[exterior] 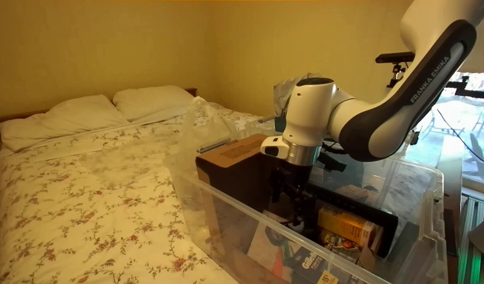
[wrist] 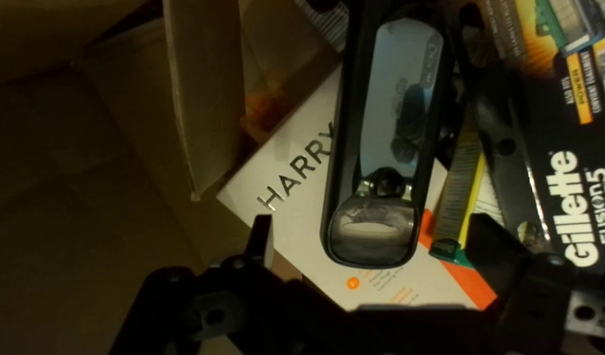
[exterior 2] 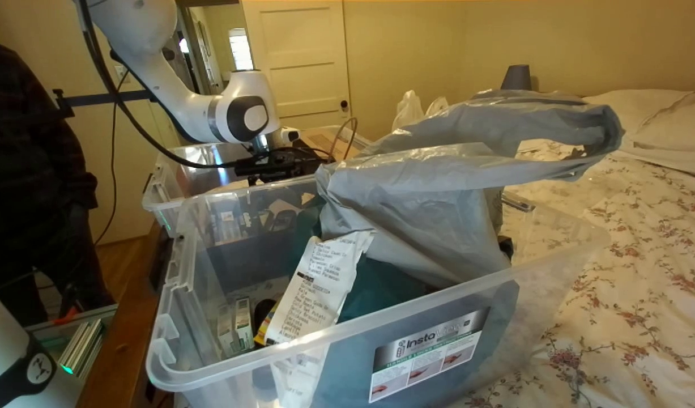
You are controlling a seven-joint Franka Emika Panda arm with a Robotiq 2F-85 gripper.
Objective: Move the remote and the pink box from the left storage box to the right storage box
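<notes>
Nearest the lens in the wrist view: tool [wrist: 371, 237] with wide-spread, empty jaws. To its left, upright cardboard edge [wrist: 206, 98]. Between the jaws, apart from both: remote-shaped black item [wrist: 396, 148], lying over a white box [wrist: 297, 222] lettered HARRY. Just beside the jaw on the right, yellow-edged packet [wrist: 455, 197]; farther right of the tool, dark Gillette pack [wrist: 568, 138]. Around the tool in an exterior view: left storage box [exterior: 242, 206]. Nearer than the tool in an exterior view: right storage box [exterior 2: 177, 378], with grey plastic bag [exterior 2: 421, 215] rising out of it.
</notes>
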